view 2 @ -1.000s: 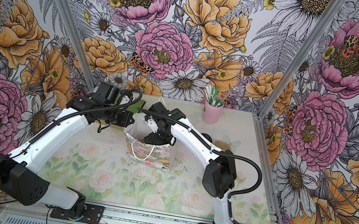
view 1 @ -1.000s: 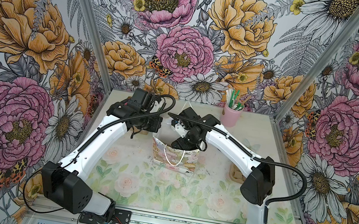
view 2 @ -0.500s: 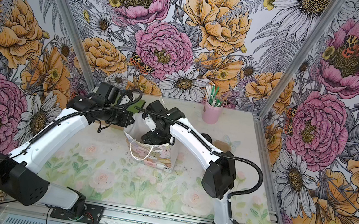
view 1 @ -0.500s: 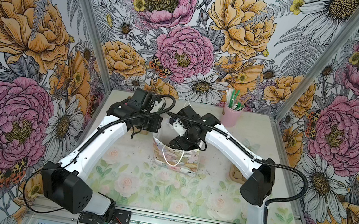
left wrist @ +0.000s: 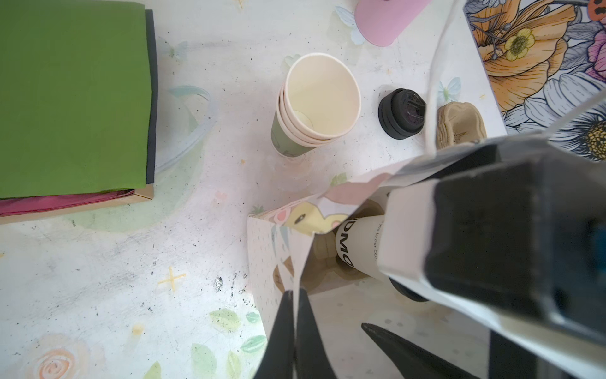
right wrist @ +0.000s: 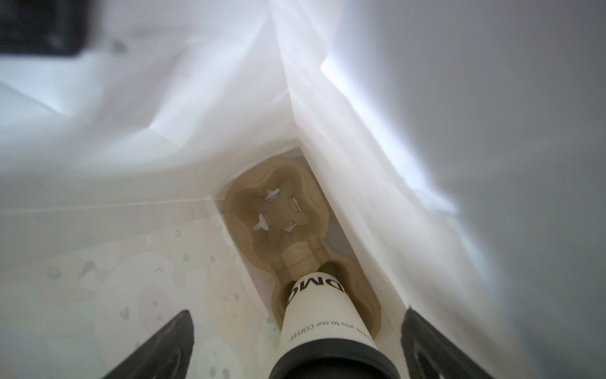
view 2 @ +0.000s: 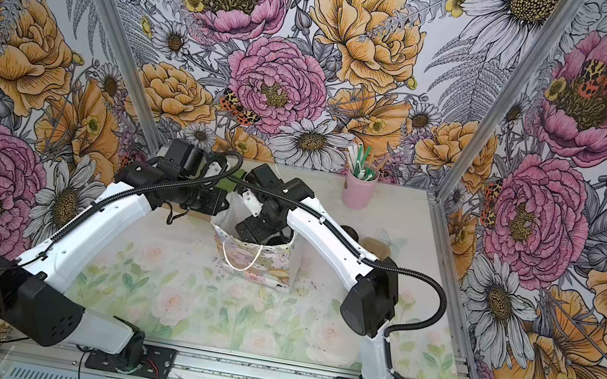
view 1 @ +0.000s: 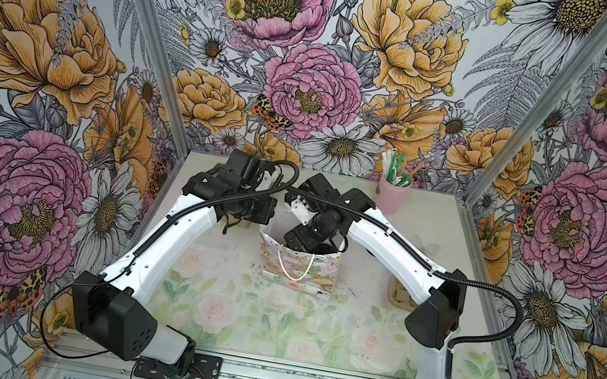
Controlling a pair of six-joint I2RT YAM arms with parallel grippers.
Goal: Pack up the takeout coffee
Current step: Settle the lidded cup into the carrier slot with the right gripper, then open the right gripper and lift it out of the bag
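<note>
Release step: takeout coffee (right wrist: 324,331) stands in the cup carrier (right wrist: 278,210) at the bottom of the gift bag (view 1: 296,269), seemingly seated (base hidden), right gripper (right wrist: 298,313) spread wide astride it gripping nothing, left gripper (left wrist: 296,295) pinching the bag rim; next: lift right straight out.

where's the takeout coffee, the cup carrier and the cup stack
takeout coffee (right wrist: 324,323), right wrist view, white side
cup carrier (right wrist: 278,212), right wrist view, empty socket
cup stack (left wrist: 323,95), left wrist view, top cup's inside
</note>
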